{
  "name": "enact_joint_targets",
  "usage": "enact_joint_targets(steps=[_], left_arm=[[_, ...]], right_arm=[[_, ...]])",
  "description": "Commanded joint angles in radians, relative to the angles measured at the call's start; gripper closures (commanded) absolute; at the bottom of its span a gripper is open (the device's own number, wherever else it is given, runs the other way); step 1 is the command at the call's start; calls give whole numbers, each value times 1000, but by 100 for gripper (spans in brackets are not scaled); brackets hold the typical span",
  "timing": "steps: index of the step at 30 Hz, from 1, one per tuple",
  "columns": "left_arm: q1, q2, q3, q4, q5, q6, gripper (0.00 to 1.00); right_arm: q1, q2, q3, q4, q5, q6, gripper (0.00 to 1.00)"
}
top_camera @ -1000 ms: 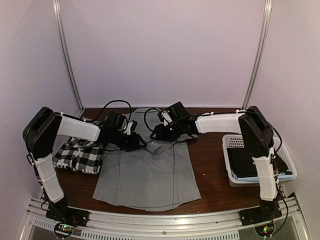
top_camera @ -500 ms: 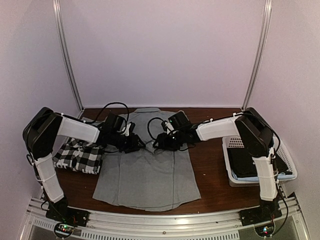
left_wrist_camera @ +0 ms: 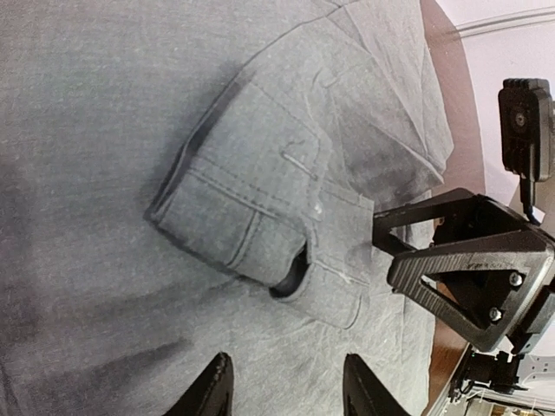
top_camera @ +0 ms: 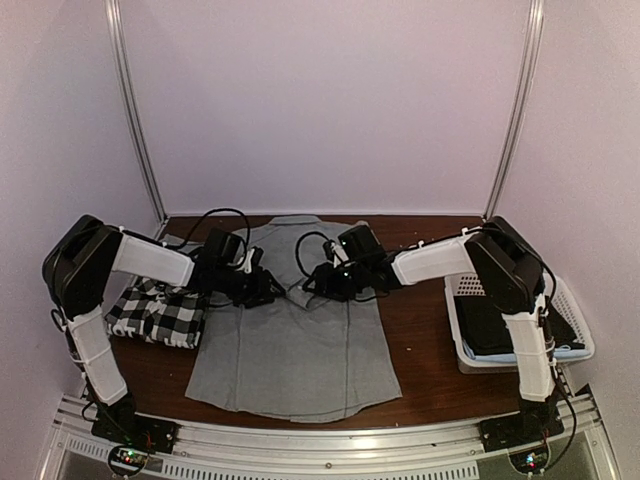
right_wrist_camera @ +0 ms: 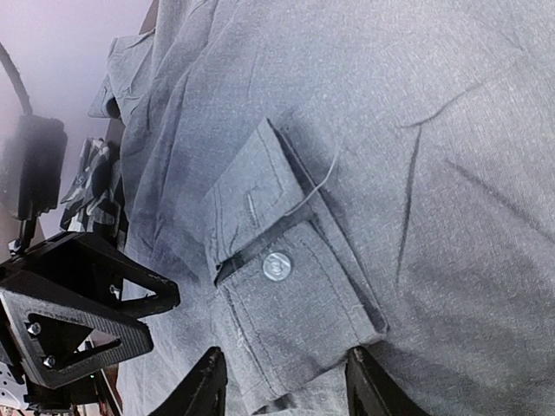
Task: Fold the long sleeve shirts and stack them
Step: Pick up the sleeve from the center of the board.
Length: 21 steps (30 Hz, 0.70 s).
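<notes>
right at the near edge you have a metal rail (top_camera: 330,440) with both arm bases bolted to it, and beyond it a dark brown wooden tabletop (top_camera: 425,345). the plain grey shirt (top_camera: 300,350) lies flat in the middle, hem toward you and collar at the far edge. the black-and-white checked shirt (top_camera: 155,312) sits folded just beside it on the left. a white basket (top_camera: 510,361) stands at the right, apart from the grey cloth. pale walls (top_camera: 320,100) close the space, with a metal upright (top_camera: 135,120) in each far corner.

from above, the wrists and cables cover the grey shirt's chest, and the left forearm hangs over the far part of the checked shirt. something dark (top_camera: 485,325) lies in the basket; you cannot tell what it is. the left wrist view shows a cuff (left_wrist_camera: 251,217) folded onto the shirt body. the right wrist view shows a cuff with a pale button (right_wrist_camera: 277,266); whether they are the same cuff is not clear.

both arms rise at the outer sides, bend at high elbows and reach inward. the wrists sit low over the shirt's upper half, facing each other, near but apart. the left gripper (left_wrist_camera: 286,357) is released, fingers spread over bare cloth just short of the cuff. the right gripper (right_wrist_camera: 286,351) is part open, fingers closing with the buttoned cuff's end lying flat between them.
</notes>
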Motion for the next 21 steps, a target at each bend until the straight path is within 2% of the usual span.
enact_joint_targets(steps=[1,5,10,21], left_arm=[[33,-61,-36,71,47,-61,55],[42,-62,-44,93,72,-87,55],[46,-47,-59,142,101,-126,48],[70,-24,-95,216,95,-184,33]], right_arm=[[-4,10,-30,66,-15,34,54],[-3,28,-30,94,-35,56,64],[3,37,-12,101,-48,55,71],[81,42,72,83,-79,-1,72]])
